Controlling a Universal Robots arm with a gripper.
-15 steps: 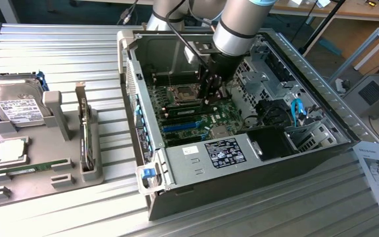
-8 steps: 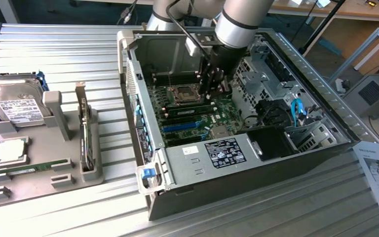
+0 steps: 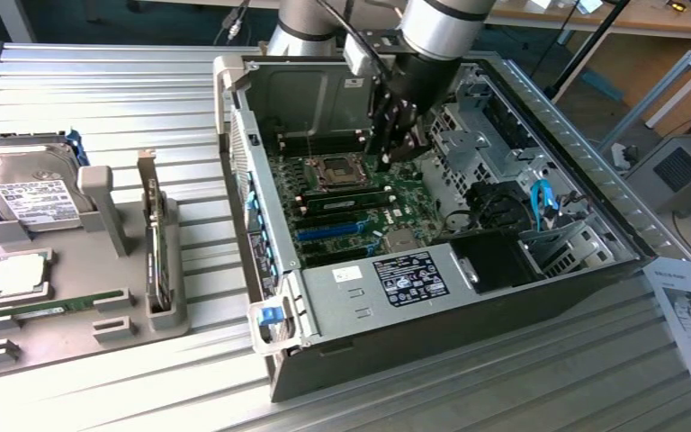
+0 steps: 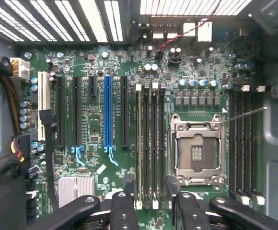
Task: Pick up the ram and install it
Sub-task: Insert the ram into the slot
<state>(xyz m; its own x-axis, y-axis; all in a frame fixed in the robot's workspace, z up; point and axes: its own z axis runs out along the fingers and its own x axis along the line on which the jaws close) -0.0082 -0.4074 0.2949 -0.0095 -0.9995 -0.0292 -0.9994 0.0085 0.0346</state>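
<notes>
Claw [image 3: 399, 155] hangs inside the open computer case [image 3: 370, 364], jaws part open with nothing between them; I read it as released and empty. In my wrist view the claw [image 4: 158, 215] looks straight down on the motherboard [image 4: 96, 139]. Its two black fingers [image 4: 124, 211] stand either side of the bank of black memory slots [image 4: 148, 143] directly below it. Just beside those slots sits the empty CPU socket [image 4: 196, 151], and farther from the claw runs a blue expansion slot [image 4: 108, 112].

In the exterior view a green stick [image 3: 348, 194] with dark chips stands among the slots right under the claw, next to the socket. I cannot tell from here whether it is fully seated.

Another ram [image 3: 51, 308] stick stands on edge in the grey parts tray [image 3: 69, 349], well apart from the claw and outside the case, toward the exterior view's left. Sharing that tray are a hard drive [image 3: 28, 193], a square processor chip [image 3: 19, 274] and an upright card with a metal bracket [image 3: 154, 238], none of them near the claw.
</notes>
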